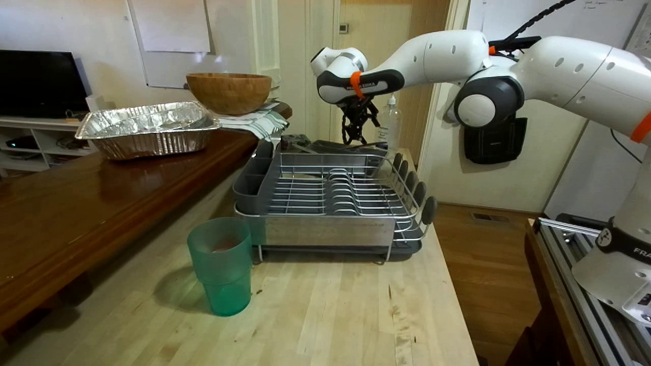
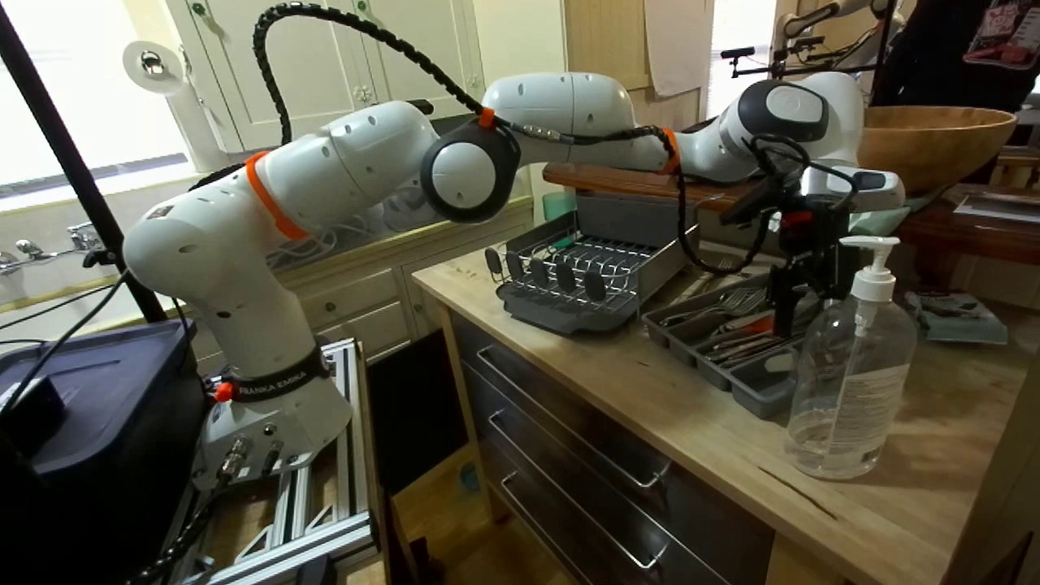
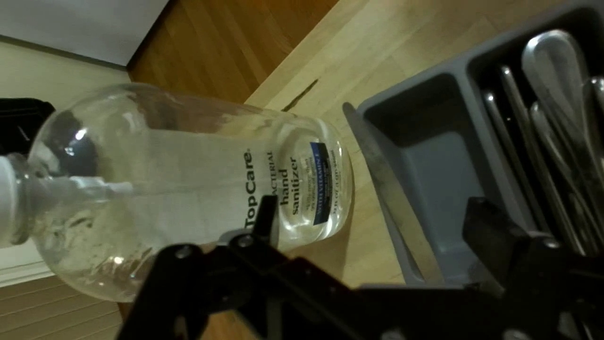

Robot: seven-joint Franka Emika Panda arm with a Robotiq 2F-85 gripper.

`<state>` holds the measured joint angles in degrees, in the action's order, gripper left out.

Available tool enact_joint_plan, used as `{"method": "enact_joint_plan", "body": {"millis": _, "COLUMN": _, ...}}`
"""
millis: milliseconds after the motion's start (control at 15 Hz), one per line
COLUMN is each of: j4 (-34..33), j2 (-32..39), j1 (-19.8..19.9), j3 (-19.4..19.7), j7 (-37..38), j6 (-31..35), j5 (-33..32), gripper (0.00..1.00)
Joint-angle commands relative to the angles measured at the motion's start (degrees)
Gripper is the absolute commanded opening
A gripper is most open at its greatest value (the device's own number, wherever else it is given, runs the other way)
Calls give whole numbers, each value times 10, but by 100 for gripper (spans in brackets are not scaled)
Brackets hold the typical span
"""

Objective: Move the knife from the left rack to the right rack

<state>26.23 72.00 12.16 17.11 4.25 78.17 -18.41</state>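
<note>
A long slim silvery knife leans on the rim of the grey cutlery tray in the wrist view, aslant, partly over the tray's end compartment. Its lower end is hidden by my gripper. My gripper is open, one finger either side of the knife in the picture, touching neither side visibly. In both exterior views the gripper hangs above the cutlery tray. The dish drainer has a grey utensil holder on one side; a shiny metal one cannot be made out. The right rack's dark upright dividers line the opposite end.
A clear hand sanitizer bottle stands right by the gripper and the tray; a finger overlaps it in the wrist view. A green cup stands by the drainer. A raised wooden counter holds a foil pan and a wooden bowl.
</note>
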Motion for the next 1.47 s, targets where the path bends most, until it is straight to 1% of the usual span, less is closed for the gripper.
{"method": "enact_joint_plan", "body": {"millis": 0, "j4": -14, "j2": 24, "j1": 8, "j3": 5, "j7": -32, "j6": -13, "j5": -14, "gripper": 100}}
{"method": "enact_joint_plan", "body": {"millis": 67, "j4": -13, "j2": 27, "j1": 8, "j3": 6, "j7": -28, "j6": -18, "j5": -14, "gripper": 100}}
{"method": "enact_joint_plan", "body": {"millis": 133, "j4": -14, "j2": 30, "j1": 9, "j3": 7, "j7": -26, "j6": -21, "j5": -13, "gripper": 92}}
{"method": "enact_joint_plan", "body": {"millis": 200, "j4": -15, "j2": 34, "j1": 8, "j3": 8, "j7": -20, "j6": -23, "j5": -13, "gripper": 74}}
{"method": "enact_joint_plan", "body": {"millis": 267, "j4": -16, "j2": 36, "j1": 8, "j3": 10, "j7": -18, "j6": -26, "j5": -14, "gripper": 68}}
{"method": "enact_joint_plan", "body": {"millis": 333, "j4": -16, "j2": 38, "j1": 7, "j3": 11, "j7": -16, "j6": -28, "j5": -15, "gripper": 58}}
{"method": "enact_joint_plan", "body": {"millis": 600, "j4": -19, "j2": 41, "j1": 3, "j3": 14, "j7": -12, "j6": -31, "j5": -17, "gripper": 28}}
{"method": "enact_joint_plan", "body": {"millis": 800, "j4": -12, "j2": 33, "j1": -3, "j3": 16, "j7": -2, "j6": -21, "j5": -19, "gripper": 4}}
{"method": "enact_joint_plan", "body": {"millis": 867, "j4": -7, "j2": 28, "j1": -8, "j3": 19, "j7": 5, "j6": -19, "j5": -22, "gripper": 1}}
{"method": "enact_joint_plan", "body": {"millis": 933, "j4": -4, "j2": 23, "j1": -12, "j3": 21, "j7": 8, "j6": -14, "j5": -24, "gripper": 0}}
{"method": "enact_joint_plan", "body": {"millis": 1067, "j4": -3, "j2": 13, "j1": -22, "j3": 23, "j7": 20, "j6": -16, "j5": -25, "gripper": 3}}
{"method": "enact_joint_plan", "body": {"millis": 1133, "j4": -4, "j2": 6, "j1": -26, "j3": 23, "j7": 26, "j6": -14, "j5": -24, "gripper": 2}}
{"method": "enact_joint_plan", "body": {"millis": 1200, "j4": -5, "j2": -4, "j1": -32, "j3": 25, "j7": 33, "j6": -13, "j5": -24, "gripper": 2}}
{"method": "enact_joint_plan", "body": {"millis": 1267, "j4": -7, "j2": -16, "j1": -38, "j3": 26, "j7": 45, "j6": -9, "j5": -24, "gripper": 0}}
{"method": "enact_joint_plan", "body": {"millis": 1400, "j4": -9, "j2": -34, "j1": -47, "j3": 29, "j7": 63, "j6": -13, "j5": -27, "gripper": 0}}
